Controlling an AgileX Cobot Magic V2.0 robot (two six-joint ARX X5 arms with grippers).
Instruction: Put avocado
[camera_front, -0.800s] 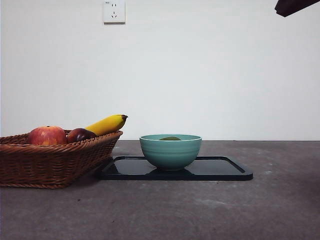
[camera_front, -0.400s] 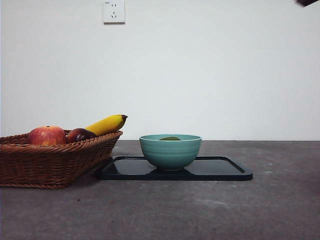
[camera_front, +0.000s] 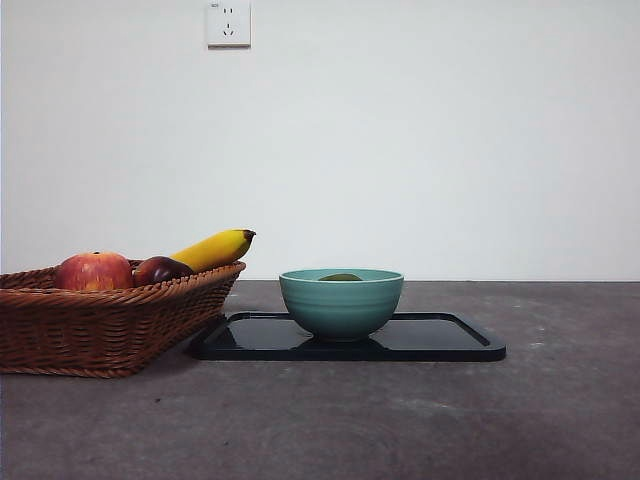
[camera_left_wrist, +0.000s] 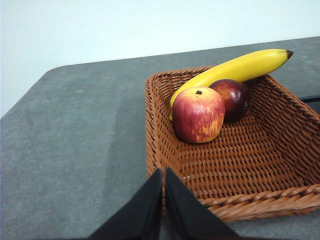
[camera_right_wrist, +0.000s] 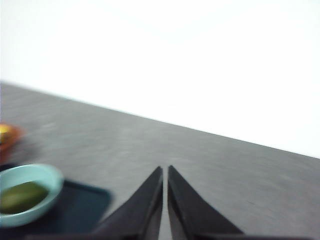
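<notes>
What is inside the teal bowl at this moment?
The ribbed teal ceramic bowl on the flat black tray holds the dull olive-green avocado. From the front only its top shows over the rim; the bowl's wall hides the rest.

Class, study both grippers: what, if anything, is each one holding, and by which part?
Nothing is held. The left gripper and right gripper are both shut on nothing; the avocado lies in the bowl.
</notes>
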